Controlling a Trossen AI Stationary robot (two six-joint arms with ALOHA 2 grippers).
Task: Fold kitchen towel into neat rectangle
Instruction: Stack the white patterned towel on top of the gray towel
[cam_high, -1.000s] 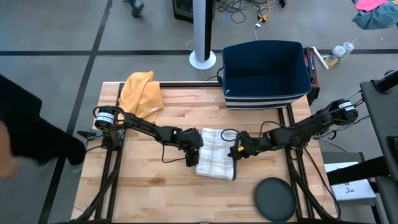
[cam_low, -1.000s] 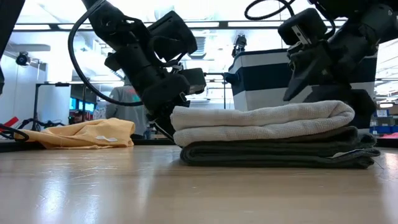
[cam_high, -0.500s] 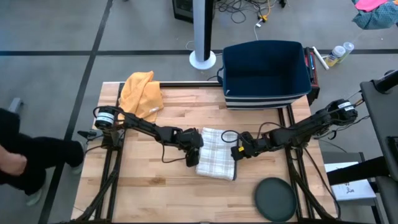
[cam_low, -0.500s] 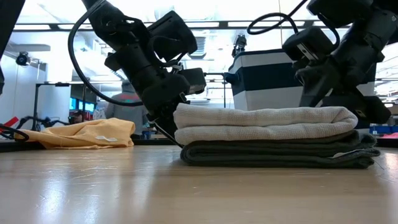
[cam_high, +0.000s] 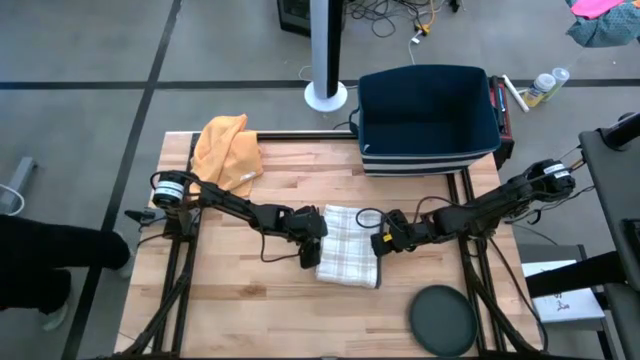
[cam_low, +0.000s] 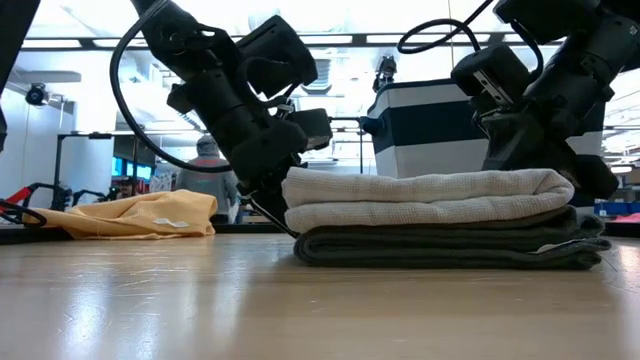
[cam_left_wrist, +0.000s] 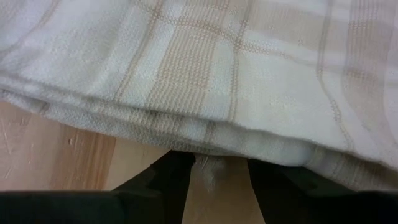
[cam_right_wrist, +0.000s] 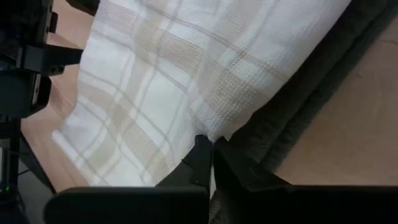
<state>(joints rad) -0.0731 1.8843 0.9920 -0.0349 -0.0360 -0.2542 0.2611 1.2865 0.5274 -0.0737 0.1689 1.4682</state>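
As seen across the table from one side to the other:
Orange cloth: a crumpled orange cloth (cam_high: 229, 150) lies at the far left corner of the pale wooden slatted table (cam_high: 230, 300), well apart from both grippers.
Left gripper: the left gripper (cam_high: 309, 247) sits low at the towel's left edge, jaws parted, with the towel's folded edge just ahead of the fingers (cam_left_wrist: 166, 180); whether they pinch any cloth cannot be told.
Towel: the white kitchen towel with tan checks (cam_high: 347, 246) lies folded in flat layers at mid-table, between the two sets of jaws.
Right gripper: the right gripper (cam_high: 381, 243) is at the towel's right edge, jaws clenched together, touching the fold.
Bin: a dark blue fabric bin (cam_high: 428, 118) stands beyond the right jaws.
Disc: a round dark grey disc (cam_high: 442, 320) lies nearer than the right jaws.
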